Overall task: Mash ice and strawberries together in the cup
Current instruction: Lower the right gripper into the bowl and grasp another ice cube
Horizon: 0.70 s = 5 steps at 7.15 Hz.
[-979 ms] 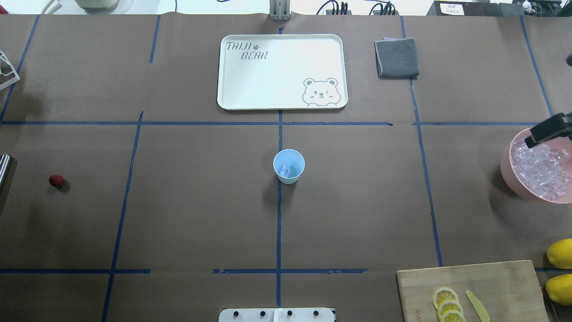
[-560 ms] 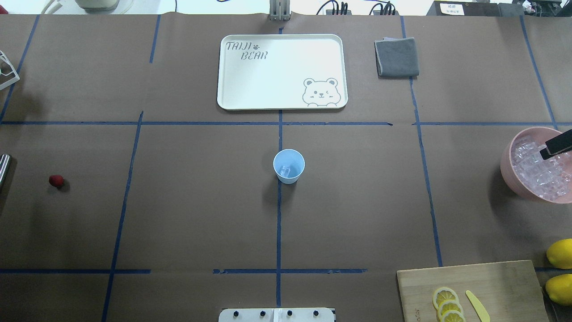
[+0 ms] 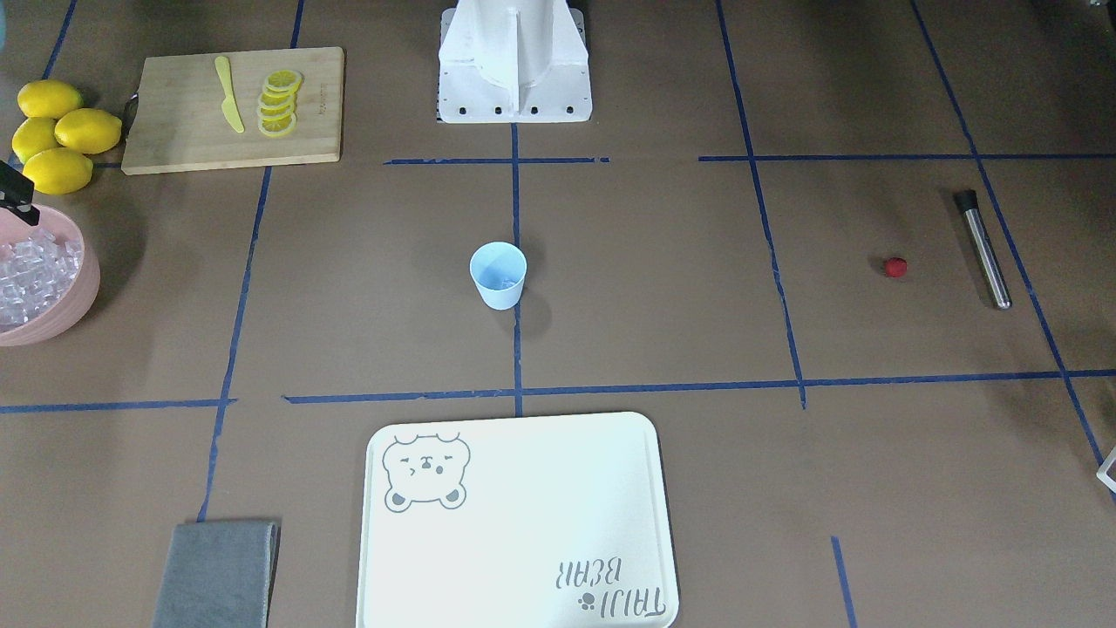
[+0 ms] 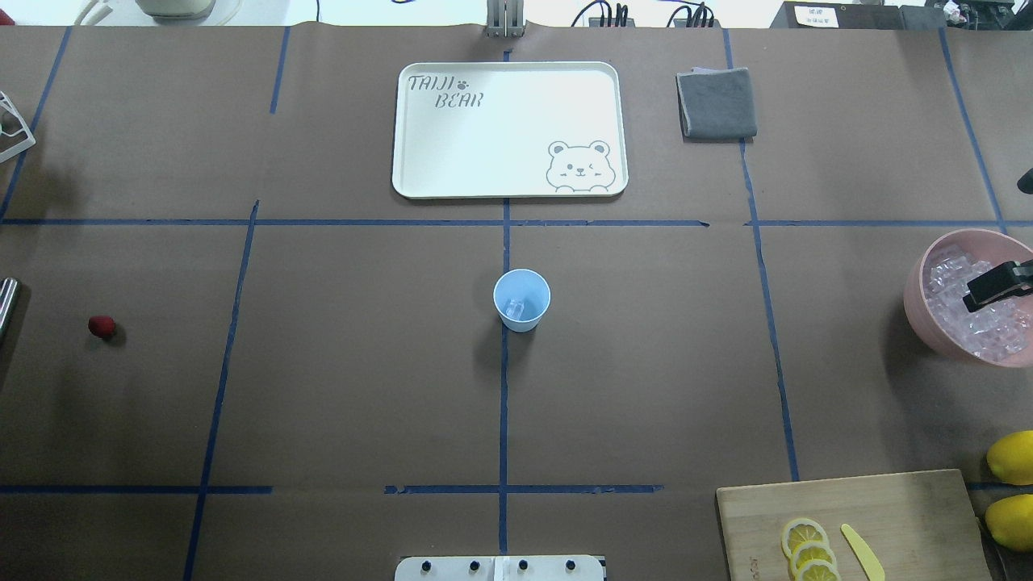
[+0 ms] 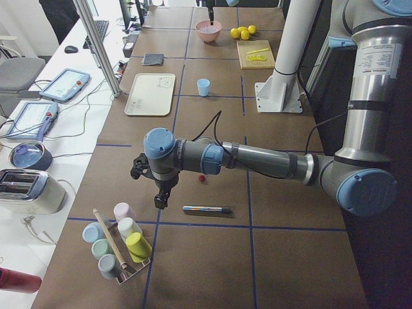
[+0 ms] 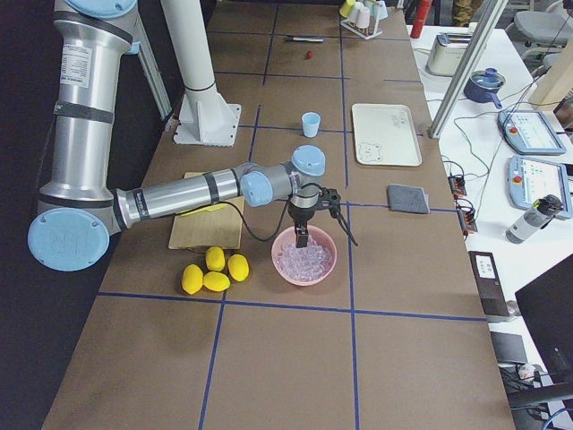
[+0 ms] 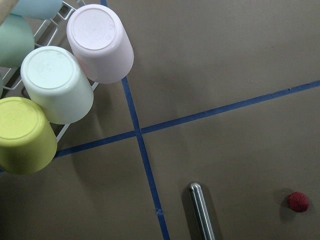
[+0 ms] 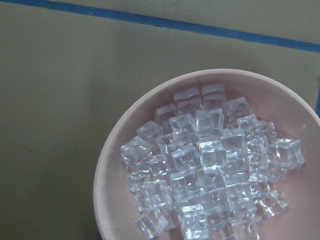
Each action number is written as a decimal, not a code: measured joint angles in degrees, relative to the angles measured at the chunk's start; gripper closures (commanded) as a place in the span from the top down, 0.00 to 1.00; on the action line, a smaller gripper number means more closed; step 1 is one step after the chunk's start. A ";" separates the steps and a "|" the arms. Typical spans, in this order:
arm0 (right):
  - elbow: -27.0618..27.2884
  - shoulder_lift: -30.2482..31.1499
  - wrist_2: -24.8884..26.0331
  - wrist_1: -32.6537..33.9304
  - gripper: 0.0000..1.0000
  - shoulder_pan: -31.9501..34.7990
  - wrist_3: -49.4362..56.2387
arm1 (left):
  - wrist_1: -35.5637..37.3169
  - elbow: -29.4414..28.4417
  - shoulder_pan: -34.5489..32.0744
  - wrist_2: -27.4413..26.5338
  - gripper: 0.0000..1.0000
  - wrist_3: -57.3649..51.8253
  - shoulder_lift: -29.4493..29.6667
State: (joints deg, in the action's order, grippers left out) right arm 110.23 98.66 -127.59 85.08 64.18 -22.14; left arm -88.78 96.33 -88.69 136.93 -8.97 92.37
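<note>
I see left arm (image 5: 257, 158): brushed silver tubes, dark grey joint housings, light-blue round caps; black cable loops along forearm. White printed label on upright link, 2 o'clock in left side view. Same build, same cable on right arm (image 6: 179, 194). Matte black: left gripper (image 5: 159, 201), right gripper (image 6: 302, 240). White pedestal (image 3: 514, 61), 12 o'clock in front view; I count four dark screws along foot.

Right gripper (image 4: 972, 300) has shifted from the bowl (image 4: 915, 311) far rim toward the robot-side edge, now above the ice (image 4: 994, 332)
</note>
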 measured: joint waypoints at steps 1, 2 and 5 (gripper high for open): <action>-1.17 -0.06 0.31 -0.04 0.90 -0.80 0.07 | -0.04 0.00 0.00 -0.02 1.00 0.00 0.00; -2.30 -0.17 0.38 -0.03 0.84 -1.18 0.13 | -0.06 0.00 0.01 -0.06 1.00 0.00 0.00; -4.12 -0.41 0.39 -0.03 0.64 -1.94 0.26 | -0.07 0.07 0.01 -0.05 1.00 0.00 0.02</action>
State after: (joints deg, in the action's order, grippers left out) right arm 106.12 98.25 -127.20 85.06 62.24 -21.87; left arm -88.86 96.40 -88.68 136.89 -8.96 92.40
